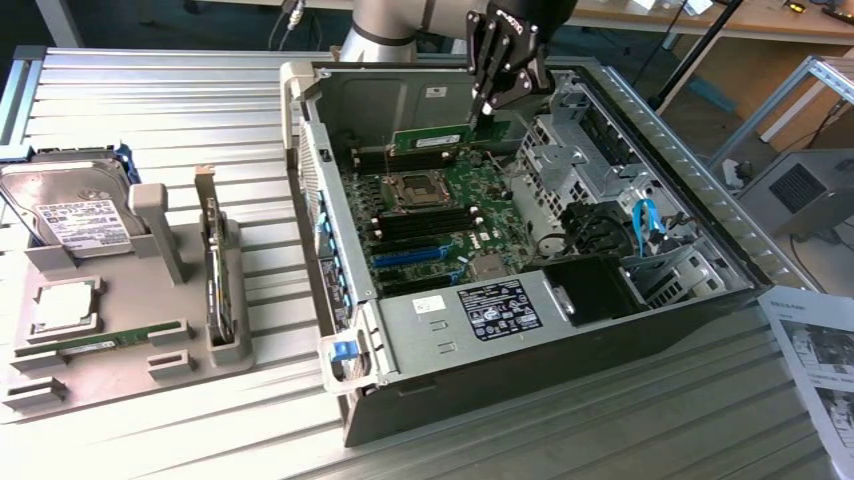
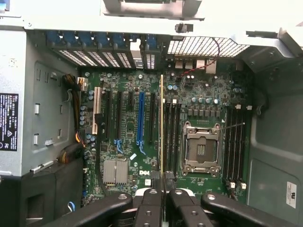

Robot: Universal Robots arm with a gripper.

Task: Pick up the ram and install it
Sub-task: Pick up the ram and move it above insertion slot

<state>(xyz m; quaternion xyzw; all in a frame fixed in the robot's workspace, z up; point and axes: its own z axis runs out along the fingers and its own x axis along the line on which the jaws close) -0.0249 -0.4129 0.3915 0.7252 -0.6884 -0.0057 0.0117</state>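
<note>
Ram [image 2: 162, 123] being gripped at one end by closed tool [image 2: 163, 183]; long edge being held parallel beside slots [image 2: 173, 132]; case walls [image 1: 387, 100] well apart.

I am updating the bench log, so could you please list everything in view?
computer case: one, grey and black, open, centre
motherboard: one, green, inside the case
ram: one, green, held above the motherboard
tray: one, grey, exterior view's left
hard drive: one, silver, on the tray
processor chip: one, silver, on the tray
spare memory stick: one, green, lying in the tray
expansion card: one, dark, upright in the tray
printed sheet: one, white, exterior view's right
gripper: one, black, shut on the ram
</note>
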